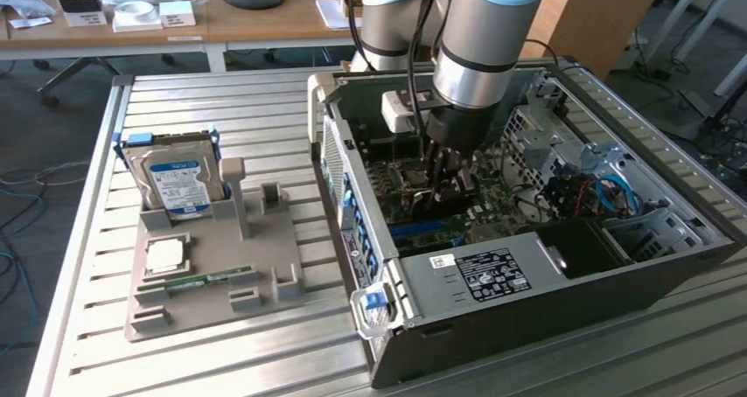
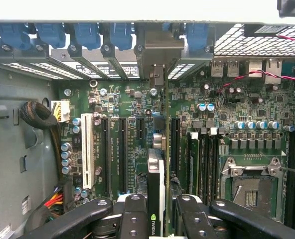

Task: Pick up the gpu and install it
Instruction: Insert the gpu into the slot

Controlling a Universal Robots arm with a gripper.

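Note:
My gripper [image 2: 160, 221] is shut on the gpu [image 2: 156, 174], which I see edge-on between the two black fingers [image 2: 132, 219]. The card stands upright over the motherboard [image 2: 127, 99], in line with the black expansion slots [image 2: 122, 154]. Its silver end bracket [image 2: 157, 55] reaches the rear slot openings of the case. I cannot tell whether its edge sits in a slot. In the exterior view the gripper [image 1: 446, 183] is lowered deep inside the open computer case [image 1: 526, 283], with the dark card [image 1: 450, 203] below it.
Blue latches [image 2: 87, 32] line the rear slot row, and a CPU socket [image 2: 249, 191] lies beside the card. At the exterior view's left a grey fixture [image 1: 205, 275] carries a hard drive [image 1: 175, 174], a CPU chip [image 1: 164, 255] and a RAM stick [image 1: 192, 283]. Cables [image 1: 607, 191] crowd the case's far side.

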